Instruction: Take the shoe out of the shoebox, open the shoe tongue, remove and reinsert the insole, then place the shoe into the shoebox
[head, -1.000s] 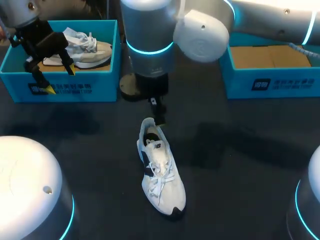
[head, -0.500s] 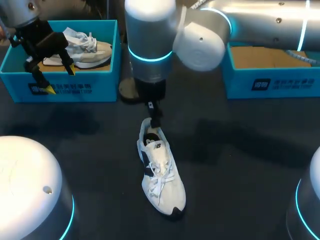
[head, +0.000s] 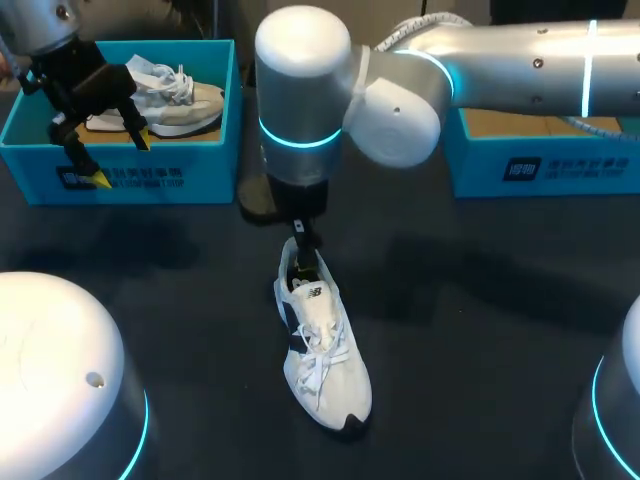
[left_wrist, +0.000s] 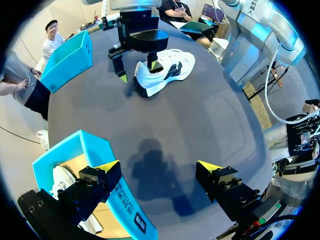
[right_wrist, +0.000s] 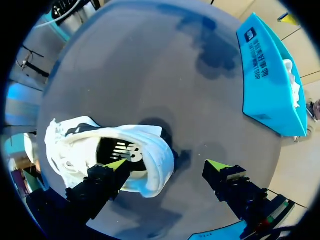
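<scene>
- The shoe (head: 322, 345) lies sole-down on the dark worktop (head: 480, 320), out of any box; its long axis runs away from the robot, heel at the far end, toe at the near end and slanted a little toward my right
- The right end effector (right_wrist: 167, 165) hangs right over the heel end, its arm coming in from the right and reaching past the middle; the fingers are spread and pinch nothing
- In the right wrist view one yellow tip (right_wrist: 117, 163) sits over the shoe's mouth, above the insole (right_wrist: 116, 150), while the other tip is outside the heel over bare worktop; so the heel collar lies between the two fingers, and I cannot tell whether either touches it
- The tongue and laces lie beyond the inner finger, along the shoe's axis toward the toe; any move on the tongue or insole would, I judge, start from this heel end and work toward the toe
- The left end effector (left_wrist: 159, 167) is spread and empty, well apart from the shoe, hovering at the front wall of the left shoebox (head: 130, 175), which holds a second shoe (head: 170, 100); the right arm is plainly the nearer one
- The right shoebox (head: 540, 165) stands at the far right, showing only its brown floor
</scene>
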